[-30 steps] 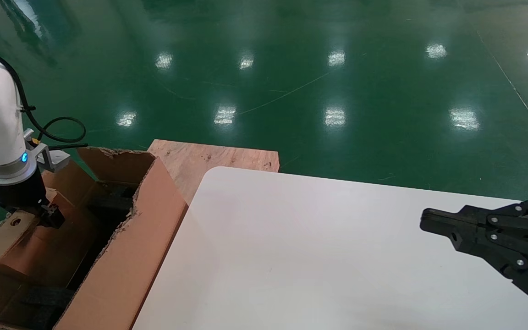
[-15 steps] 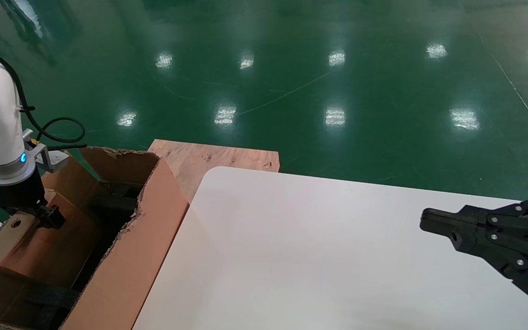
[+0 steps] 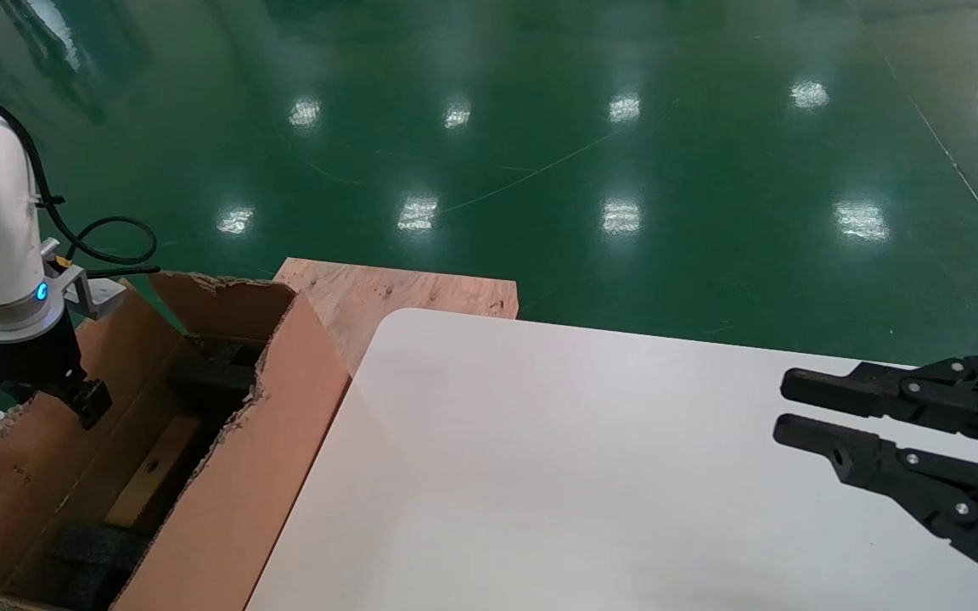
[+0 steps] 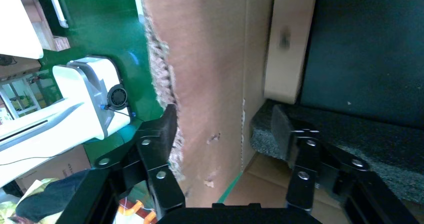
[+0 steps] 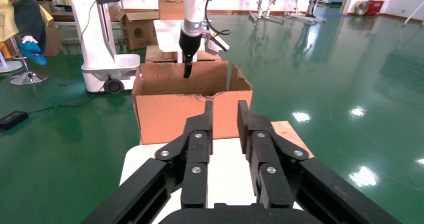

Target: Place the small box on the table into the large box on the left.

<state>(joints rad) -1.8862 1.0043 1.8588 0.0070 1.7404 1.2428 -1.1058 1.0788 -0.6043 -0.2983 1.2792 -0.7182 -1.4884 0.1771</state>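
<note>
small box [image 3: 152, 471] lying inside large box [image 3: 234, 501], left claw [image 4: 222, 126] empty and spread above it, right claw [image 3: 782, 407] slightly apart over white bench [image 3: 540, 475]

The small box [image 3: 152, 472] lies inside the large box [image 3: 234, 501], left of the table [image 3: 591, 475].

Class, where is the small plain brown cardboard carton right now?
In the head view the small brown cardboard carton lies down inside the large torn-edged brown carton at far left, between black foam pieces, below the open left gripper.
</note>
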